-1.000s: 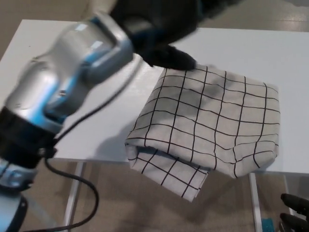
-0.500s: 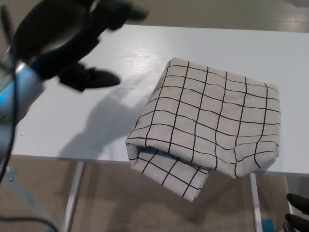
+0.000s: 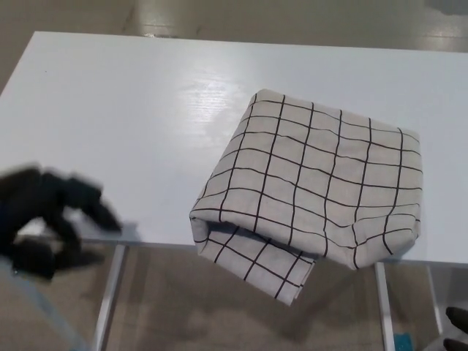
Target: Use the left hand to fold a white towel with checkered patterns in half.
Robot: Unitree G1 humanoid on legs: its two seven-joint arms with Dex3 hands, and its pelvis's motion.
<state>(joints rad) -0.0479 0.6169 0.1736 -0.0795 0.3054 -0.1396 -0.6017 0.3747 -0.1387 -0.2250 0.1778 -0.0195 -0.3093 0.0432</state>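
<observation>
Now the towel (image 3: 311,186) lies folded on the table (image 3: 110,110), a corner hanging over the near edge — soft, light, best pinched there. Left hand (image 3: 47,219) — empty, fingers spread.

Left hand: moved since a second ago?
Yes. The left hand has pulled back from the towel to the table's near left edge, holding nothing.

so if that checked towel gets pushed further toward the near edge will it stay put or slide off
Likely slide off: the towel already droops a corner past the table edge. It looks floppy, since the folded layers sag. The glossy tabletop probably offers little grip.
</observation>
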